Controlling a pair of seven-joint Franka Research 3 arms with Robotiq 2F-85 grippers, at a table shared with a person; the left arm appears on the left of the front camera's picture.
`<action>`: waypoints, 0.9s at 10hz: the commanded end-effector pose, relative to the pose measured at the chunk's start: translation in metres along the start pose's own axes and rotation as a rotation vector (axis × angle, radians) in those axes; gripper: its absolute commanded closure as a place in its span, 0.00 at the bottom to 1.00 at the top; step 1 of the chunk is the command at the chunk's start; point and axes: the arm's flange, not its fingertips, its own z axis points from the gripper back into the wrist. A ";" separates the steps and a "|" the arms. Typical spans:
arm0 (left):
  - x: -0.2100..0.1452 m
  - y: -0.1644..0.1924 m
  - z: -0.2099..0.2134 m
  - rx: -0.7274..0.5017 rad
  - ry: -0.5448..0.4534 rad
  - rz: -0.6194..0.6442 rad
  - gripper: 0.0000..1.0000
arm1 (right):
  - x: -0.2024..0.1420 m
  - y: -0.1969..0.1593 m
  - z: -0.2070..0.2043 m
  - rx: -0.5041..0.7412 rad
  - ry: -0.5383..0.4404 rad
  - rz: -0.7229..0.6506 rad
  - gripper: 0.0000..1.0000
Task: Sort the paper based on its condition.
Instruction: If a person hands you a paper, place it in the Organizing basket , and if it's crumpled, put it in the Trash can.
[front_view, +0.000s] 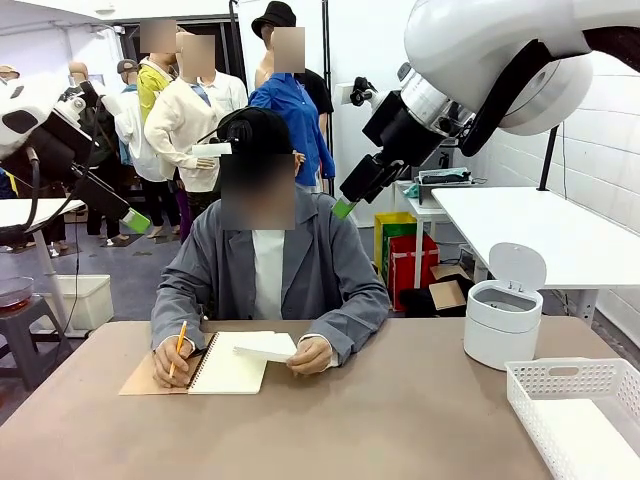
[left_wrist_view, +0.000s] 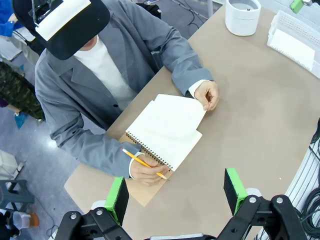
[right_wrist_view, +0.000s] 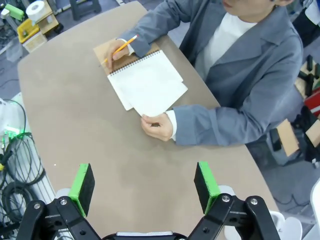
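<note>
Left gripper (left_wrist_view: 176, 192): jaws spread wide, nothing between the green pads. It hangs high over the near edge of the table (front_view: 400, 420), looking down at the person's work. Right gripper (right_wrist_view: 144, 181): also released and empty, up in the air on the other side.

The paper (front_view: 265, 347) is with the person at the far edge. One white sheet lies over the open spiral notebook (front_view: 228, 372), with one end pinched and lifted slightly by the person's free hand (front_view: 310, 355). The sheet is detached from the spiral. The other hand (front_view: 172, 365) rests on the tan cover beside the spiral, holding an orange pencil (front_view: 178, 348).

On the robot's right side of the table there's a round white bin (front_view: 503, 322) with its lid flipped up. A white perforated basket (front_view: 580, 410) sits nearer my side at the table corner. Something flat and white lies in the basket; I can't tell if it's paper. Both grippers are well apart from the sheet.
</note>
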 end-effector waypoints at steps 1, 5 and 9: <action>0.000 0.000 0.001 -0.010 0.002 0.006 0.00 | -0.001 0.000 -0.001 0.003 0.006 -0.003 0.00; 0.000 0.000 0.001 -0.010 0.002 0.006 0.00 | -0.001 0.000 -0.001 0.003 0.006 -0.003 0.00; 0.000 0.000 0.001 -0.010 0.002 0.006 0.00 | -0.001 0.000 -0.001 0.003 0.006 -0.003 0.00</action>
